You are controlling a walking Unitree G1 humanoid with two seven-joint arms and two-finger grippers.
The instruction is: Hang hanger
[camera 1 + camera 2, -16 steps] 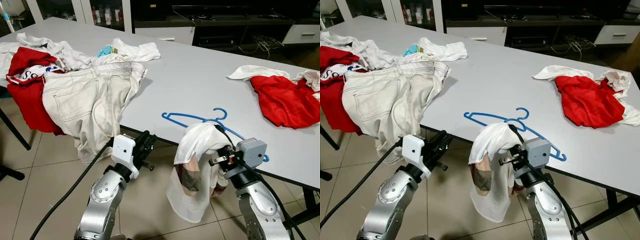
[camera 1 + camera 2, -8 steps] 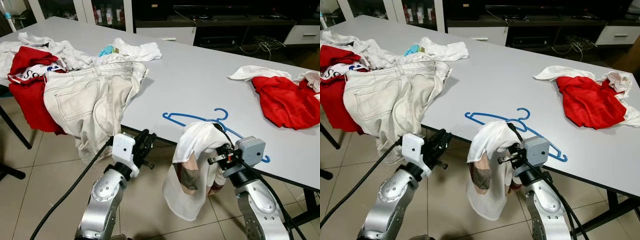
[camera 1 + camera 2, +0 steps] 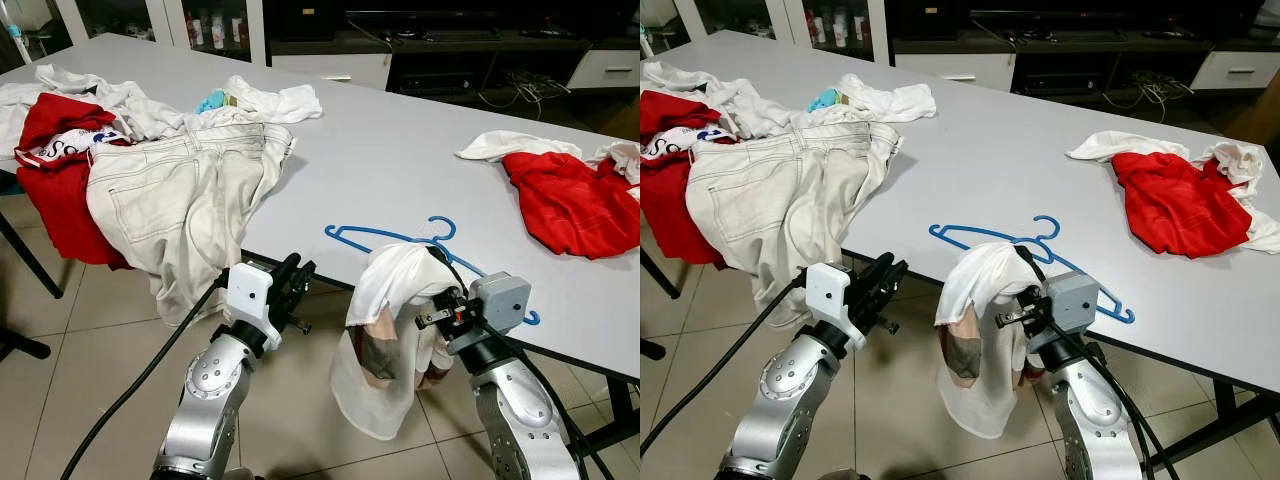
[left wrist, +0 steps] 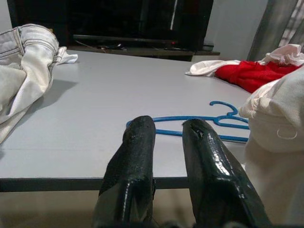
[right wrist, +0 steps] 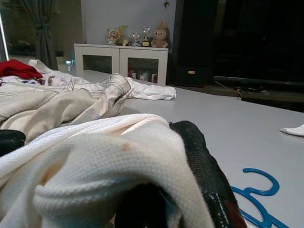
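My right gripper (image 3: 432, 318) is clamped on a white shirt (image 3: 385, 340) that drapes over its fingers and hangs below the table (image 3: 400, 150) edge. The blue hanger (image 3: 400, 240) lies flat on the table just beyond that gripper, hook pointing away from me. My left gripper (image 4: 166, 142) sits low at the near table edge, fingers slightly apart with nothing between them, the hanger ahead of their tips. I judge the hanger light, stiff, thin plastic, likely to skid on the smooth top; I'd pinch it on a shoulder bar or the neck under the hook.
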